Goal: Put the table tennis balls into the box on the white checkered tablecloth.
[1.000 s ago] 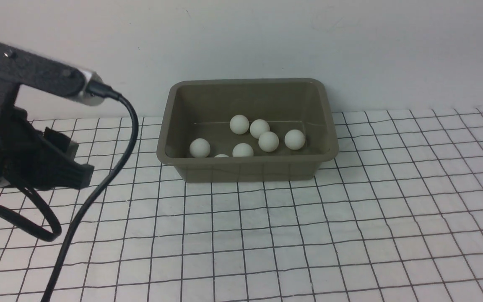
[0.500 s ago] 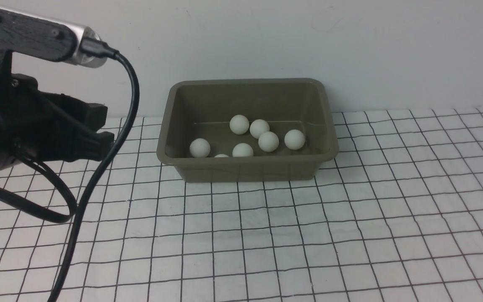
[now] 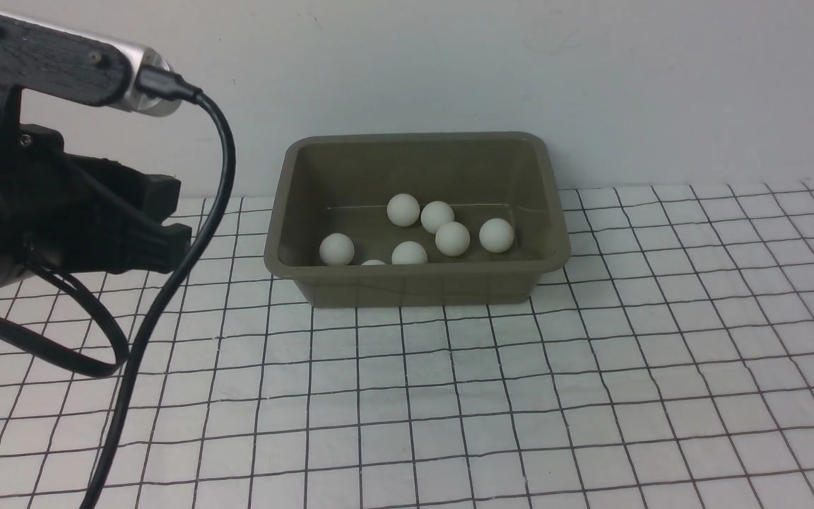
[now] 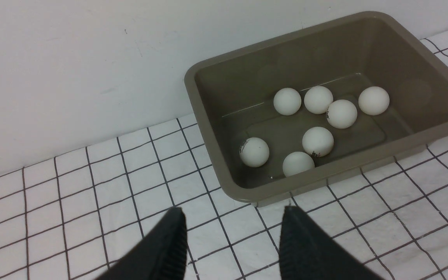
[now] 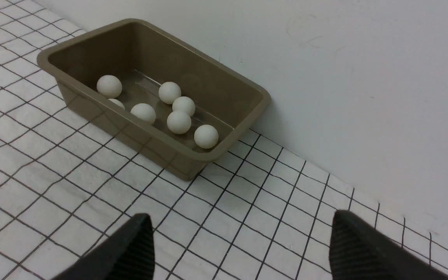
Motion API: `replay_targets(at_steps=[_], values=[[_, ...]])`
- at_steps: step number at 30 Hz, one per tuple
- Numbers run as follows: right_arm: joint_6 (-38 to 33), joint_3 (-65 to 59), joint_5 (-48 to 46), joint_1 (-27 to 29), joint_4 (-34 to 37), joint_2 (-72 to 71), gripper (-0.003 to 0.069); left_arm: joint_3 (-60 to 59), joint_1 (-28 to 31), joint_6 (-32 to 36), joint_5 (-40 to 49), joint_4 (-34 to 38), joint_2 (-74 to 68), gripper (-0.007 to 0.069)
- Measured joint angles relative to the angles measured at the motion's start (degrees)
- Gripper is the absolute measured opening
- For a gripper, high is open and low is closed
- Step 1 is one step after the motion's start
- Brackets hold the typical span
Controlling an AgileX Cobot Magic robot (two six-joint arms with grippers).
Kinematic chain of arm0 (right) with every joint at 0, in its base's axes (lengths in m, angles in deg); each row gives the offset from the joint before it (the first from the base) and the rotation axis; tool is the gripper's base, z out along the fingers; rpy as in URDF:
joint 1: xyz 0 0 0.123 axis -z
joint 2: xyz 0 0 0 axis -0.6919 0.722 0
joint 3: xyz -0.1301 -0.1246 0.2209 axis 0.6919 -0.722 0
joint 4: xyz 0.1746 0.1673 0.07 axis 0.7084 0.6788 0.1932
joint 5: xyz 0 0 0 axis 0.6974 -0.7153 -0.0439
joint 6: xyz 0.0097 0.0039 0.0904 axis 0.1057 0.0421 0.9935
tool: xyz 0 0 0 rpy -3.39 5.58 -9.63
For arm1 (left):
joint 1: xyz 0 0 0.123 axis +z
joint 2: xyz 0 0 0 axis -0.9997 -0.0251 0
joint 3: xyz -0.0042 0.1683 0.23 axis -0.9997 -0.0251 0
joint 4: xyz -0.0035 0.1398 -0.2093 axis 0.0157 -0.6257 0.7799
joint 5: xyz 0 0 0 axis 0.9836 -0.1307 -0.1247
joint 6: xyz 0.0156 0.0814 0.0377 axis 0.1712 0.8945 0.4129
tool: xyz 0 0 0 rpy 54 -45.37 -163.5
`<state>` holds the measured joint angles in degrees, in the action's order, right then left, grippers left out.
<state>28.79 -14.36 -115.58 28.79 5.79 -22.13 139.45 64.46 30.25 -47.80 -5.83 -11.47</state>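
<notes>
The olive-grey box [image 3: 414,286] stands on the white checkered tablecloth [image 3: 449,396], close to the back wall. Several white table tennis balls [image 3: 453,238] lie loose on its floor, also seen in the left wrist view [image 4: 317,141] and right wrist view [image 5: 179,121]. My left gripper [image 3: 177,219] hovers left of the box, open, with nothing between its fingers. From its wrist, the left gripper [image 4: 233,212] points at the box [image 4: 305,58]. My right gripper [image 5: 241,216] is out of the front view; it is open wide and empty, short of the box [image 5: 138,142].
A plain white wall [image 3: 591,85] rises directly behind the box. A black cable [image 3: 227,191] hangs from the left arm's camera down across the cloth at the left. No ball lies on the cloth in these views.
The left arm rose and shifted right toward the box during the first half second, then held still. The balls and the box have not moved.
</notes>
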Motion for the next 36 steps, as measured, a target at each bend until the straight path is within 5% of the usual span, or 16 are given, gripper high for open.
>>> replay_targets(at_steps=[7, 19, 27, 36], values=[[4.80, -8.36, -1.54, 0.00, -1.14, -11.47, 0.0477, 0.00, 0.00, 0.00, 0.00, 1.54, 0.00, 0.0300], [33.32, -13.66, 2.01, 0.00, -19.15, -16.59, 0.0474, 0.00, 0.00, 0.00, -0.47, 1.86, 0.00, 0.0300], [34.66, -21.20, 15.05, 0.00, -22.00, -16.59, 0.0449, 0.00, 0.00, 0.00, -1.40, 1.91, 0.00, 0.0300], [35.40, -23.70, 15.87, -0.02, -22.11, -16.59, 0.0442, 0.00, 0.00, 0.00, -1.84, 1.91, 0.00, 0.0300]])
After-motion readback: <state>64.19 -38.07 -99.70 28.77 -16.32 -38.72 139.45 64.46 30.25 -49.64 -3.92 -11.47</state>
